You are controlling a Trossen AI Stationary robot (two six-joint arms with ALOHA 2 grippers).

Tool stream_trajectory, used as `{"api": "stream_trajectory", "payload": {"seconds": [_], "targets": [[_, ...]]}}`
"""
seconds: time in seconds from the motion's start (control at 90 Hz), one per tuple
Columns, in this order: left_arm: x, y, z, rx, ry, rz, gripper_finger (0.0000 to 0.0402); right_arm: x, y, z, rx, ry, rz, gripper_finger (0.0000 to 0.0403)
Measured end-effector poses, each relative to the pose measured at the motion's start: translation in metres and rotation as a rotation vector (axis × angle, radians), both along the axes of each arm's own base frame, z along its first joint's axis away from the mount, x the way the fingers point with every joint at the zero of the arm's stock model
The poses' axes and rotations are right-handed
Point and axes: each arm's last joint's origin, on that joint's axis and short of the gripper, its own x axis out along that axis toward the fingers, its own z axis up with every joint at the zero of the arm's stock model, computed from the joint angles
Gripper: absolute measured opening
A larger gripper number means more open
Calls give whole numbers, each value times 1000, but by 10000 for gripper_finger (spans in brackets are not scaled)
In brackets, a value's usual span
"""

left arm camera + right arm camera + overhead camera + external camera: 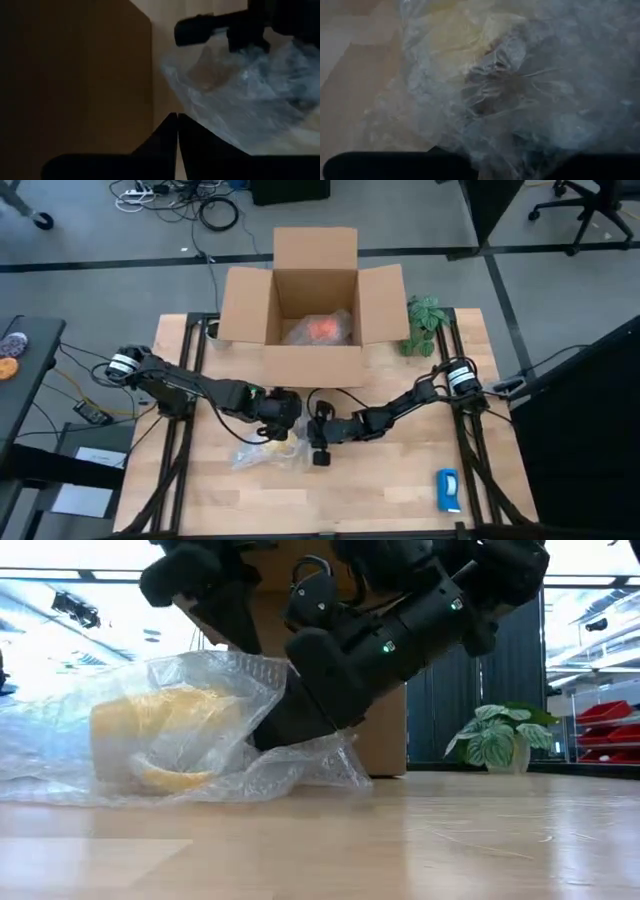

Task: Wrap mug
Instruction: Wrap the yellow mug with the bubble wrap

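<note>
A yellow mug (150, 735) lies on the table inside a sheet of clear bubble wrap (230, 690), just near of the cardboard box (300, 365). An orange rounded thing (322, 328) in clear wrap lies inside the box. My left gripper (177, 122) is shut and stands at the wrap's far edge, next to the box's front wall. My right gripper (318, 435) reaches in from the right, its end buried in the wrap (510, 85) beside the mug. My left gripper has its shut fingers (165, 135) right beside the bubble wrap's far edge (200, 110), between wrap and box. Nothing shows between the tips. Whether they touch the wrap, I cannot tell.
The box stands open at the table's far middle, with its flaps spread. A small green plant (424, 320) stands to its right. A flat blue-and-white object (448, 490) lies near the front right. Bare wood shows along the near edge.
</note>
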Motion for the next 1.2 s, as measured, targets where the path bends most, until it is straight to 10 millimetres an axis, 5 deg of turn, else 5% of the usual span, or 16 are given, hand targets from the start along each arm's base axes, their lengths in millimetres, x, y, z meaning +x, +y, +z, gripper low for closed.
{"api": "stream_trajectory", "payload": {"seconds": [0.178, 0.478, 1.2], "targets": [[7, -16, -10, -108, -134, -22, 0, 0, 0, 0, -25, -3, -5, 77], [4, -18, -57, -216, -185, 1, 0, -1, 0, 15, -88, -36, 6, 77], [3, -19, -70, -261, -200, -45, 0, -15, 17, 29, -156, 18, -18, 77]]}}
